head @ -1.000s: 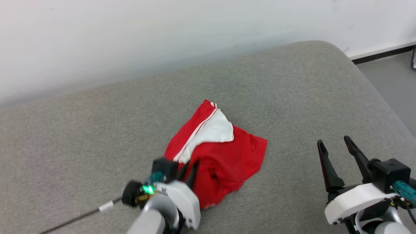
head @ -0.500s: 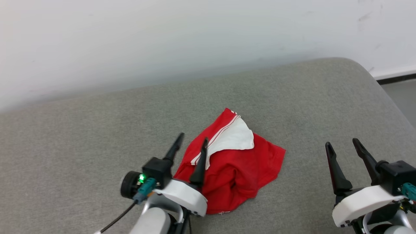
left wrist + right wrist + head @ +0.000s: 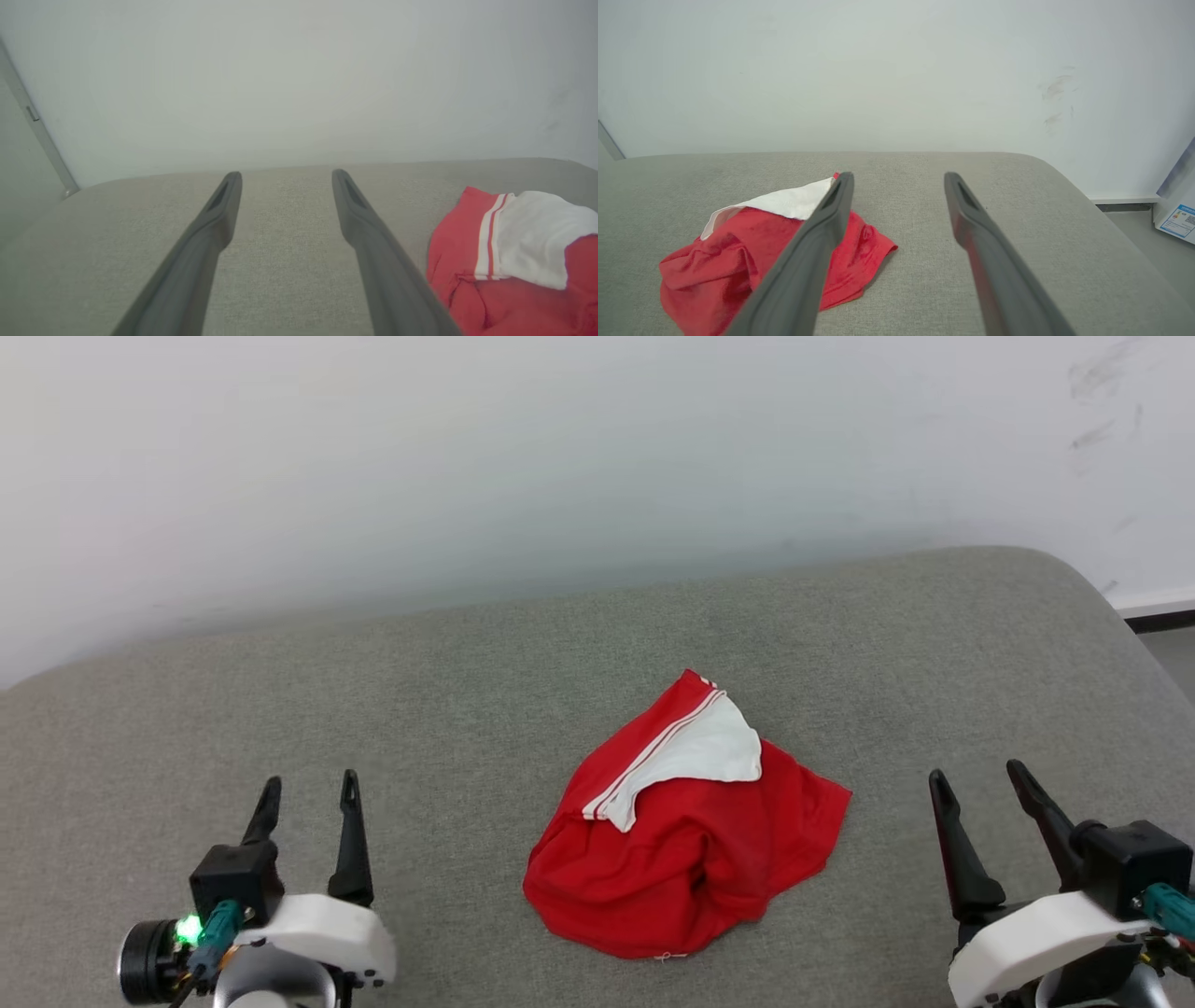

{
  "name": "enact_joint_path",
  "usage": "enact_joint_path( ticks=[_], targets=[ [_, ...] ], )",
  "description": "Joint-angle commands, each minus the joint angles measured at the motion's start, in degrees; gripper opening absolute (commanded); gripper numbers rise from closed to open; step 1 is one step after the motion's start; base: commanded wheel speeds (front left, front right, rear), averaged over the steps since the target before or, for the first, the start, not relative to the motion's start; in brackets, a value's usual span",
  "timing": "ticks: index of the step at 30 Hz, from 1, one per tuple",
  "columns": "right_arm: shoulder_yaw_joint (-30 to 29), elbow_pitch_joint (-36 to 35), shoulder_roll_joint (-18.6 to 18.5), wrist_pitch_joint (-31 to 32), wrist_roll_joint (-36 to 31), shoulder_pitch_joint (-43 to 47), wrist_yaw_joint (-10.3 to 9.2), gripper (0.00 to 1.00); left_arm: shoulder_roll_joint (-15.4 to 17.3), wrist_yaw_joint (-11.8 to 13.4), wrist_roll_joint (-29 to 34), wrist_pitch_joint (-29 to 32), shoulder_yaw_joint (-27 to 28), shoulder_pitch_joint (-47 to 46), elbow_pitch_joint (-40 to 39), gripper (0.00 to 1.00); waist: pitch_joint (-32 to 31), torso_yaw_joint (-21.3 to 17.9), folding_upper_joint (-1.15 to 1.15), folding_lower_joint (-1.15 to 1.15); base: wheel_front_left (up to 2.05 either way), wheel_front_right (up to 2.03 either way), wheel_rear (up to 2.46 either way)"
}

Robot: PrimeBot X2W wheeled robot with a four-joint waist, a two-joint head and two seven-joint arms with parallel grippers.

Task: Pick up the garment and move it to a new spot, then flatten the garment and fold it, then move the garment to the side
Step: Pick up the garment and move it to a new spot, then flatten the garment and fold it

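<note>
Left gripper [image 3: 311, 779] and right gripper [image 3: 974, 771] gape wide, holding nothing.
Garment [image 3: 691, 840] lies crumpled between them on grey cushion [image 3: 467, 691]; flattening looks next, needing 2 edges pinched.

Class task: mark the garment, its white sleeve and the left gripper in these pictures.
garment [image 3: 691, 877], head view, on its crumpled red body.
white sleeve [image 3: 714, 751], head view, middle of the white panel.
left gripper [image 3: 311, 780], head view, midway between its open fingertips.
</note>
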Motion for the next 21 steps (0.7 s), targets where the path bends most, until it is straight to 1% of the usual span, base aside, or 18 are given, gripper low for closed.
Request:
enact_joint_path(
  ticks=[1,5,10,21],
  targets=[
    [0.1,-0.1,0.2,0.0,0.4,1.0,-0.02,1.0,0.3,0.2,-0.2,0.1,0.3,1.0,-0.7,1.0,-0.2,0.3,0.0,0.0,0.0,0.0,0.0],
    [0.8,0.1,0.3,0.0,0.6,1.3,-0.02,1.0,1.9,0.7,-0.5,2.1,0.6,4.4,-3.0,1.0,-0.6,1.0,0.0,0.0,0.0,0.0,0.0],
    [1.2,0.3,0.4,0.1,0.9,1.2,-0.02,1.0,1.9,1.1,-0.7,3.5,0.0,6.7,-5.6,1.0,-0.5,2.0,0.0,0.0,0.0,0.0,0.0],
    [1.3,0.7,-0.2,0.1,1.0,0.1,-0.02,1.0,1.6,1.0,-1.4,3.4,-0.6,5.4,-6.3,1.0,0.0,3.2,0.0,0.0,0.0,0.0,0.0]
  ],
)
